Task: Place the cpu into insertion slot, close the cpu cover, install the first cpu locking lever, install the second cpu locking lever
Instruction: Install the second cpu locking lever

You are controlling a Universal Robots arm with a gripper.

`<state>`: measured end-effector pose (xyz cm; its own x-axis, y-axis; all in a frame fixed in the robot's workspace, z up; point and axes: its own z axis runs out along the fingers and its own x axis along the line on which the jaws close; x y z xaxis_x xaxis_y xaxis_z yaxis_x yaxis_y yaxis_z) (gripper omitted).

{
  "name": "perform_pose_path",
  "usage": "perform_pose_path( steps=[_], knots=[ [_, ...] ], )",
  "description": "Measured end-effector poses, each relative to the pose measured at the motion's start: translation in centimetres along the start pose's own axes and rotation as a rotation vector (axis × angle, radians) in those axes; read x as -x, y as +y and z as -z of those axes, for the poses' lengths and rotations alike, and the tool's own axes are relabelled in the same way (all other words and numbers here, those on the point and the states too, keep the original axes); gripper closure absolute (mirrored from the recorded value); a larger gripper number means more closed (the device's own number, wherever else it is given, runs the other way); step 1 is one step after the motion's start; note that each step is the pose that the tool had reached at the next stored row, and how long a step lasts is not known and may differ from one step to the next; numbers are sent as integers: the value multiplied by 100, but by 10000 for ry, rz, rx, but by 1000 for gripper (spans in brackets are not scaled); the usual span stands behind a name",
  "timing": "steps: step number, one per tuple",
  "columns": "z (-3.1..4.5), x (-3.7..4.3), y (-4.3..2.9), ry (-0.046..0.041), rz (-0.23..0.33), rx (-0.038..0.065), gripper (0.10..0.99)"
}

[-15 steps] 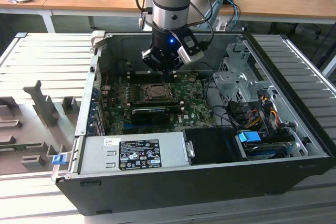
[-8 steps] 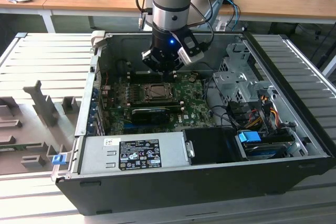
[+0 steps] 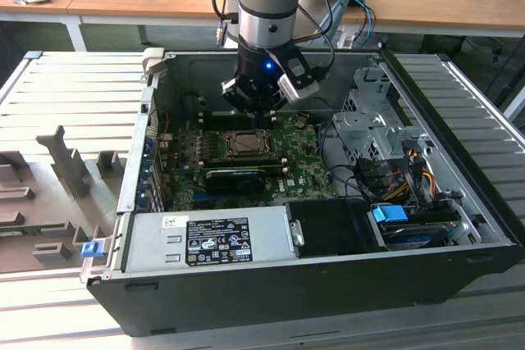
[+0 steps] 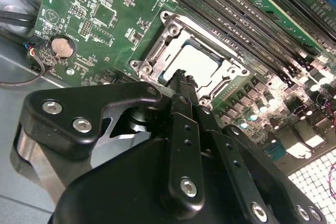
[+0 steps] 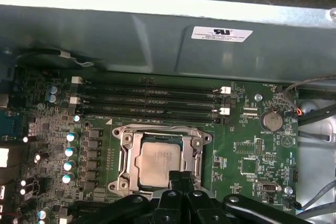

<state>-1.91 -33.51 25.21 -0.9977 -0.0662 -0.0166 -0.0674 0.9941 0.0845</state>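
I see my gripper (image 3: 261, 112) hanging inside an open computer case (image 3: 459, 227), upper centre of the exterior view, just above the motherboard (image 3: 308, 147). Its fingers (image 4: 182, 85) are pressed together, holding nothing. In both wrist views the cpu (image 5: 159, 160) lies flat in the slot (image 5: 122, 178), pale face up, with the cover (image 5: 198, 156) down around it as a metal frame. The fingertips sit at the socket's edge, lower centre of the first wrist view. I judge a lever step is in hand: I'd push slowly, staying off the chip face.
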Motion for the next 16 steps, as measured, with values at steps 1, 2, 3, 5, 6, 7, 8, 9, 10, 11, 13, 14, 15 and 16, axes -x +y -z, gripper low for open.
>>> perform_pose_path(
  steps=[1,2,3,5,6,7,8,9,10,11,13,14,15,16],
  knots=[
    [0,0,-2,0,0,0,980],
    [0,0,-4,-1,0,0,980],
    [1,0,-6,-1,0,0,980],
    [1,-1,-14,0,1,-1,980],
    [2,-1,-20,0,1,-1,980],
    [3,-2,-27,0,0,0,980],
    [3,-2,-32,0,0,0,980],
    [3,-2,-36,-1,0,1,980],
    [3,-3,-40,-1,-1,1,980],
    [4,-3,-44,0,0,0,980],
    [4,-3,-49,-1,0,0,980],
    [4,-3,-51,0,0,0,980],
    [5,-4,-54,0,0,0,980],
    [5,-4,-56,0,0,-1,980]
  ],
)
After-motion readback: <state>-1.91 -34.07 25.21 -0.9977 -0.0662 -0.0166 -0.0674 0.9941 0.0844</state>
